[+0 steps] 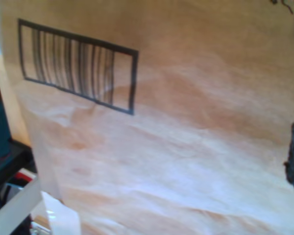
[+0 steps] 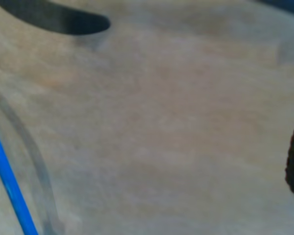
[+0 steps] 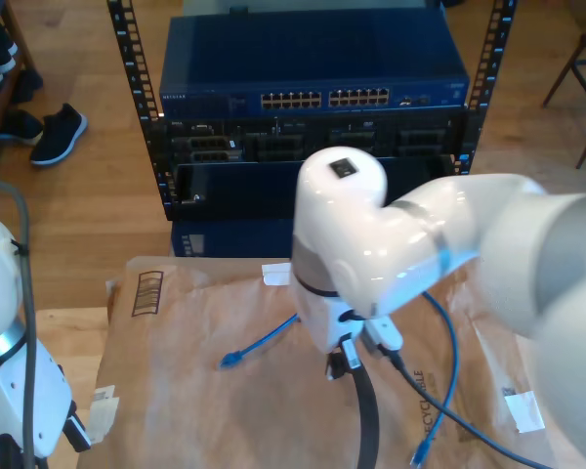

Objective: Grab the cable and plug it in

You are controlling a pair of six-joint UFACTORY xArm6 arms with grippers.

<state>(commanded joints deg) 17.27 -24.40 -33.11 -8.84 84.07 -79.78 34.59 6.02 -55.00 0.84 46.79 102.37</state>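
Cable [image 3: 273,337] lies loose on paper-covered counter [image 3: 176,391], plug [image 3: 230,361] free, ungrabbed. Switch [image 3: 313,68] ports face it. Both pincers' state: open.

Behind the paper-covered desk [image 3: 186,391] I see a black equipment rack [image 3: 137,117] holding a blue network switch [image 3: 313,63], standing on wood flooring [image 3: 78,205]; dark shoes [image 3: 54,132] lie beside the rack.

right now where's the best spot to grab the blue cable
Probably just behind the plug of the blue cable, toward the exterior view's left. That end lies flat and free on the brown paper, so come straight down, pincer across the cable's line.
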